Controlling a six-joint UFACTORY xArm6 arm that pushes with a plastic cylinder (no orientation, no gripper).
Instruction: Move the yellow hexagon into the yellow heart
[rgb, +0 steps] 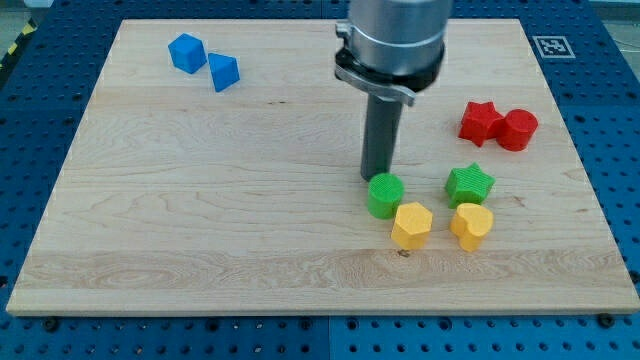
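The yellow hexagon (411, 225) lies on the wooden board in the view's lower right. The yellow heart (472, 225) lies to its right, a small gap apart. A green round block (385, 195) touches the hexagon's upper left corner. My tip (375, 176) stands just at the top-left edge of the green round block, above and left of the yellow hexagon. A green star (470, 184) sits right above the yellow heart.
A red star (480, 122) and a red round block (518, 130) sit together at the view's right. Two blue blocks (186, 52) (224, 72) lie at the top left. The board's edge (320, 310) runs along the view's bottom.
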